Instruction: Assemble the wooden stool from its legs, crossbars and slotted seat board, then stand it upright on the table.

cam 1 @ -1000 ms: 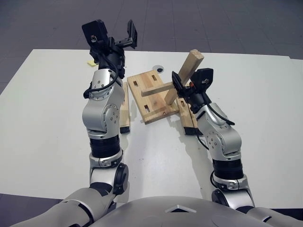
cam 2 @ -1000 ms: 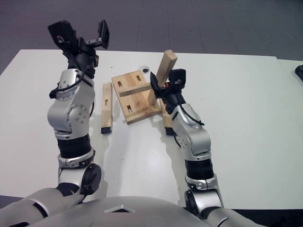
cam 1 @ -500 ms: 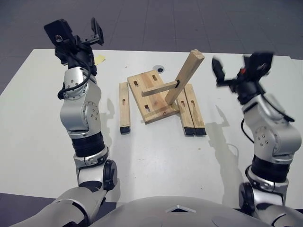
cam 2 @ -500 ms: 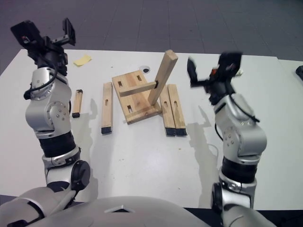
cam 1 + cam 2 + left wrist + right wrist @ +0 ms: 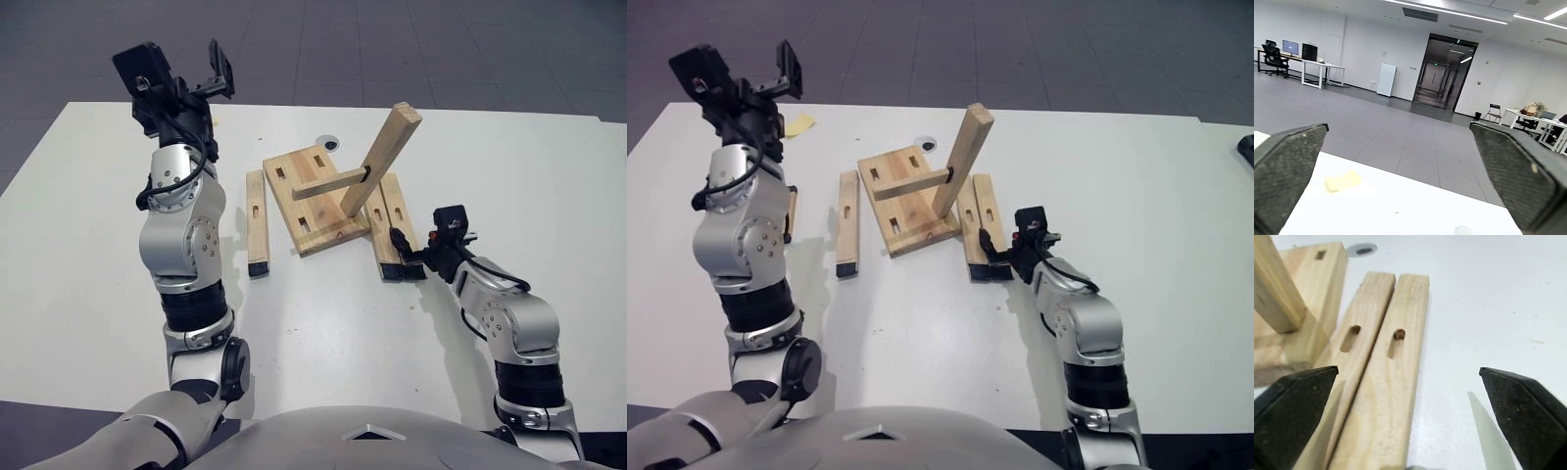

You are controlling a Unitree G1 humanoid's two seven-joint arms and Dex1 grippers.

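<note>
Legs (image 5: 397, 211) paired, just ahead of right end effector (image 5: 1408, 371)

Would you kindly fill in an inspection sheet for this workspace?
Surface: white table with a grey round insert near its far edge.
Job's things: pale wooden slotted seat board, a tilted wooden leg standing in it, wooden crossbar joined to that leg; two slotted wooden legs side by side right of the board; one wooden leg left of it; short wooden bar partly behind the left arm.
Clutter: yellow paper note, far left.
Tools: left tool open, raised over the far left; right tool open, low at the pair's near end.
Cables: black cables on both forearms.
Surroundings: grey floor, desks beyond.
</note>
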